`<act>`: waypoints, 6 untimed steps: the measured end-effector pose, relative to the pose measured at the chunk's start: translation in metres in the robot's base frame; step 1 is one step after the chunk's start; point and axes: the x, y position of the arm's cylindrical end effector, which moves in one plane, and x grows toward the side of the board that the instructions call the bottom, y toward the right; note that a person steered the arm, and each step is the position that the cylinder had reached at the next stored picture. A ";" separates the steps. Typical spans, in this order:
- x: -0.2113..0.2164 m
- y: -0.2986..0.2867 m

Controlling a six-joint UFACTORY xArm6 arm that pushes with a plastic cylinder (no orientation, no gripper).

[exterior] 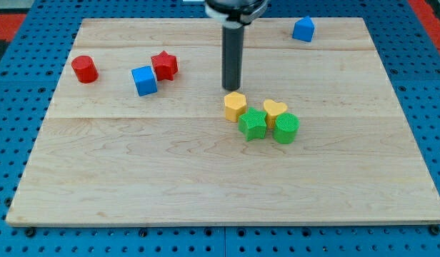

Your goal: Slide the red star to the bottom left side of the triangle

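The red star (164, 65) lies on the wooden board at the view's upper left, touching the upper right of a blue cube (144, 81). The blue triangle-like block (303, 29) sits near the view's top right. My tip (231, 88) stands near the board's middle, just above the yellow block (235, 106) and well to the right of the red star, not touching it.
A red cylinder (84, 69) is at the far left. A cluster sits at centre: yellow block, green star (253, 124), yellow heart (275, 111), green cylinder-like block (286, 128). The wooden board (206, 185) lies on a blue pegboard.
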 end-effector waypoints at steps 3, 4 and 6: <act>0.018 0.031; 0.000 0.019; -0.003 0.018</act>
